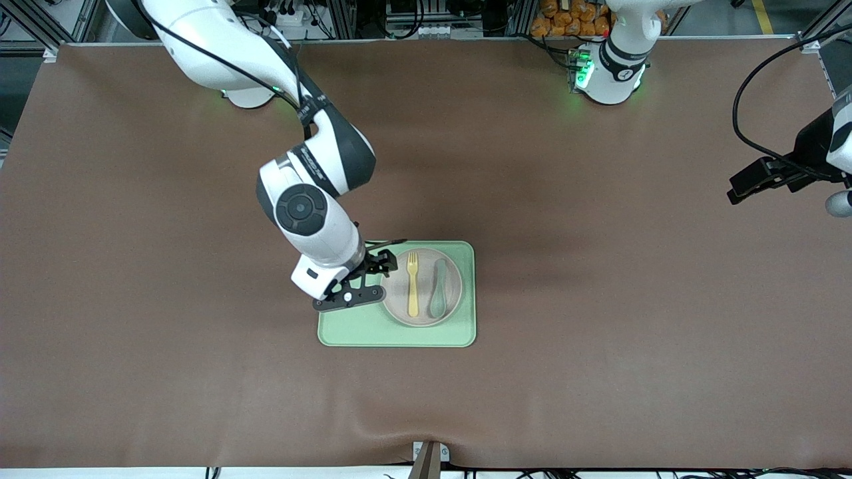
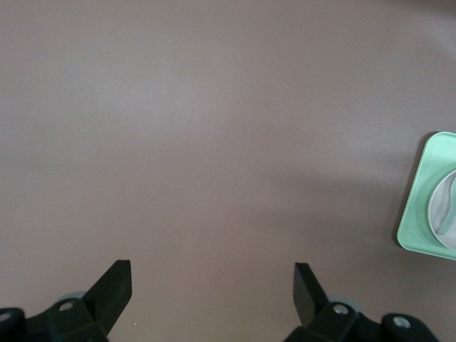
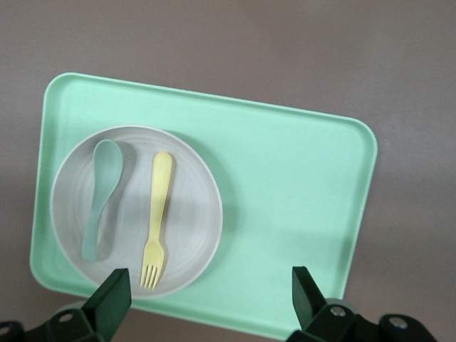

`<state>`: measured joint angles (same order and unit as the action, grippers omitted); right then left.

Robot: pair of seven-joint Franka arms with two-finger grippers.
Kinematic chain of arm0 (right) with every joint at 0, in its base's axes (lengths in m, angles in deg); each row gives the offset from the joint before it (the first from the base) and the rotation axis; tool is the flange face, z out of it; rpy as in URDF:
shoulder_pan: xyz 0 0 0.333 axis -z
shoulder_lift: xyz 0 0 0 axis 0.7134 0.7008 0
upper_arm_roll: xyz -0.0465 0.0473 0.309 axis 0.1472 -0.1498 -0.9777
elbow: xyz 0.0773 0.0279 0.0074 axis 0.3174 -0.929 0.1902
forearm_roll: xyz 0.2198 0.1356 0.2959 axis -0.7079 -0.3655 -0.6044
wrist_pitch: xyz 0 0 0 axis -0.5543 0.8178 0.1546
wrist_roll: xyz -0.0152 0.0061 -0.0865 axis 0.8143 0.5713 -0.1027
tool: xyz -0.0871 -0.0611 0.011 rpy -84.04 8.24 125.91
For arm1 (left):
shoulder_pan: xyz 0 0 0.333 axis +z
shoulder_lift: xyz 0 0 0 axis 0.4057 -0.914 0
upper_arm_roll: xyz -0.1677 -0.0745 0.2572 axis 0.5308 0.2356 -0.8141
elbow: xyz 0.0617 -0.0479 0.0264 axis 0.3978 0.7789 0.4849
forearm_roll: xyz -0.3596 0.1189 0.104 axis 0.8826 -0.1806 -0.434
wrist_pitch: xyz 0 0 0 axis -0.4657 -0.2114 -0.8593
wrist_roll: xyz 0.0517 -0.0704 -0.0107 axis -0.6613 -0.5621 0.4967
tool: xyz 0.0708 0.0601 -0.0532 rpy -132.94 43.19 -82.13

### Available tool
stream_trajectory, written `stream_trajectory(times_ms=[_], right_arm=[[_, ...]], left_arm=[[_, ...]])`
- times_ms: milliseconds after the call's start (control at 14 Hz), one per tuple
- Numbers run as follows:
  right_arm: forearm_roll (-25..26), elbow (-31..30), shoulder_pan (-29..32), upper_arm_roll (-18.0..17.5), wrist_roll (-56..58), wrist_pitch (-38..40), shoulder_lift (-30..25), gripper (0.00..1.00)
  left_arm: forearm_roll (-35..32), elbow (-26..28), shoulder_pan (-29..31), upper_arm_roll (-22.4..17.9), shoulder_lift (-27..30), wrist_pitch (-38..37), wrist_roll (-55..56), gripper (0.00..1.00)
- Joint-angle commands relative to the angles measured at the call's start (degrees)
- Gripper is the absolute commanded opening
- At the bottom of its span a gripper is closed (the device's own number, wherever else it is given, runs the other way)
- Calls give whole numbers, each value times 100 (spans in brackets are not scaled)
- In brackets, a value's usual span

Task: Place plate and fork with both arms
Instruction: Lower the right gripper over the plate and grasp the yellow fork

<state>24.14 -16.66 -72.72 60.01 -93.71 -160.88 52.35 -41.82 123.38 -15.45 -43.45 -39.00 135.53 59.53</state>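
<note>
A pale beige-pink plate [image 1: 399,293] lies on a light-green tray [image 1: 397,332] in the middle of the table. On the plate a pale-yellow fork [image 1: 413,283] lies beside a grey-green spoon [image 1: 438,287]. My right gripper [image 1: 368,279] hangs open over the tray's edge toward the right arm's end, beside the plate. In the right wrist view the fork [image 3: 158,214] and plate [image 3: 192,214] show ahead of the open right gripper [image 3: 210,285], nothing between its fingers. My left gripper [image 1: 749,186] waits open over bare table at the left arm's end, and the left wrist view shows the left gripper [image 2: 212,278] empty.
The brown cloth covers the whole table around the tray [image 3: 299,199]. A corner of the tray [image 2: 420,206] with the plate's rim [image 2: 436,206] shows at the edge of the left wrist view. A small bracket [image 1: 429,456] sits at the table's near edge.
</note>
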Motion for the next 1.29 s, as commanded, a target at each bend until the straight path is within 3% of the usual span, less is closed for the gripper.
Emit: stream_trajectory(times_ms=[0,357,643,929,1214], right_arm=[[77,286,-13,38,-173,-232,467,100],[68,373,-109,38,-479,-884,1014,100],[68,698,-320,38,-919,-814,1215,91],[112,901,-593,65,-1158,-823,1453,76],[121,866,-610,74,-1158,-831,1532,72]], left_arm=[[-95,121,47,47,253,-83,-185,100],[-24,182,39,-40,420,-101,-606,100],[-24,191,-672,-962,429,-136,-994,100],[-33,165,-665,-955,411,-180,-941,100],[-33,156,-656,-955,376,-180,-950,100]])
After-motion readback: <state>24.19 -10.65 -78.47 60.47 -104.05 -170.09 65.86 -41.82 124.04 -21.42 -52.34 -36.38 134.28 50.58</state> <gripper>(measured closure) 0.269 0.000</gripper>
